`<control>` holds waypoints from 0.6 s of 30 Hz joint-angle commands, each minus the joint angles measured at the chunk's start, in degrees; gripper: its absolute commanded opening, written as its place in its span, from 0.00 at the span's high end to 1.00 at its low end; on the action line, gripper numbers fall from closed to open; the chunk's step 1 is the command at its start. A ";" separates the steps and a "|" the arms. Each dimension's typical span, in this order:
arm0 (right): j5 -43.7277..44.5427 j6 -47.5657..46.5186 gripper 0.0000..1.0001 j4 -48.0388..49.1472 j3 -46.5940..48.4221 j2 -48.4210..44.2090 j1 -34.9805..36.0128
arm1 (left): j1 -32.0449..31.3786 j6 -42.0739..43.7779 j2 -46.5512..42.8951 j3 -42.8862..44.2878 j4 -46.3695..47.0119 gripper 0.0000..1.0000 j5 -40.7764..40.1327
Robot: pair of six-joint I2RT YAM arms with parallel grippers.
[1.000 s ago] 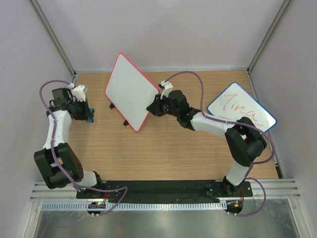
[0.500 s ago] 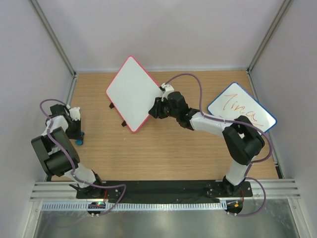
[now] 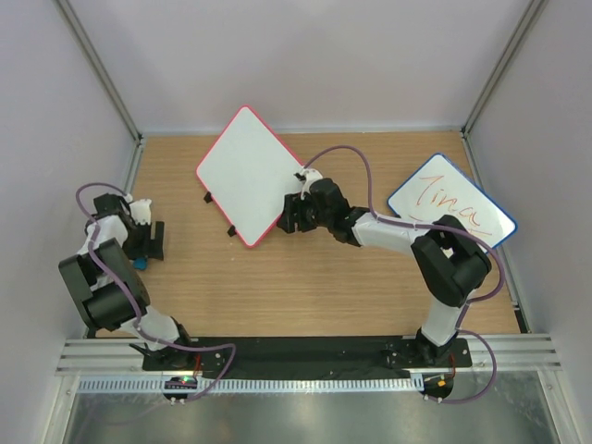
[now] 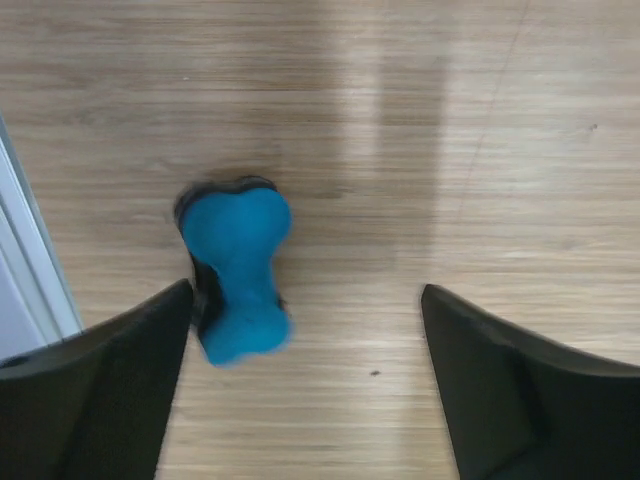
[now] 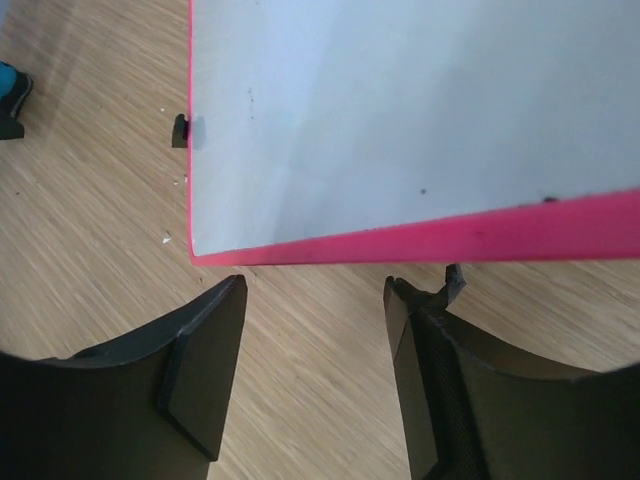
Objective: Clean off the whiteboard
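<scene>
The left arm (image 3: 104, 277) is folded back tightly at the left edge of the worktop (image 3: 305, 287), with its wrist pointed down at the wood. The left jaws are held wide apart and nothing is gripped between them. A blue eraser (image 4: 237, 275) is seen lying on the worktop between the two dark fingers (image 4: 110, 390). It sits close beside the left one and well apart from the right one.

The right arm (image 3: 398, 231) is stretched out low across the worktop towards the far left, its wrist brought up to the near right edge of the whiteboard (image 3: 248, 176). The right jaws are parted and nothing is clasped. In the right wrist view, the board's red-pink frame is seen just beyond the fingertips (image 5: 225, 300), running across the gap and not between them.

The whiteboard is placed at the far middle of the worktop, turned so that one corner points away, and its white face is seen wiped blank. A small black foot (image 5: 180, 130) is seen at its edge. A blue-framed board (image 3: 450, 215) bearing orange writing is set at the right side, well apart from the whiteboard.
</scene>
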 commanded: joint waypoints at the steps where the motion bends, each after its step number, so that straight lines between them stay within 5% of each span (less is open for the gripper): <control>1: 1.15 -1.01 0.31 -0.64 -0.35 -2.50 0.14 | 0.03 0.07 -5.24 1.41 -1.79 0.01 4.49; 6: 1.15 -0.66 0.00 -1.43 -1.84 -6.53 0.22 | -0.14 0.16 -9.28 2.38 -4.87 0.00 10.20; 9: 2.02 -0.74 0.00 -2.30 -4.03 -9.88 0.14 | -2.33 -0.45 -11.12 2.03 -6.10 0.00 13.19; 18: 20.73 -2.68 0.00 -16.45 -12.82 -29.91 -0.39 | -28.08 -3.44 -17.02 -5.69 -3.12 0.00 0.72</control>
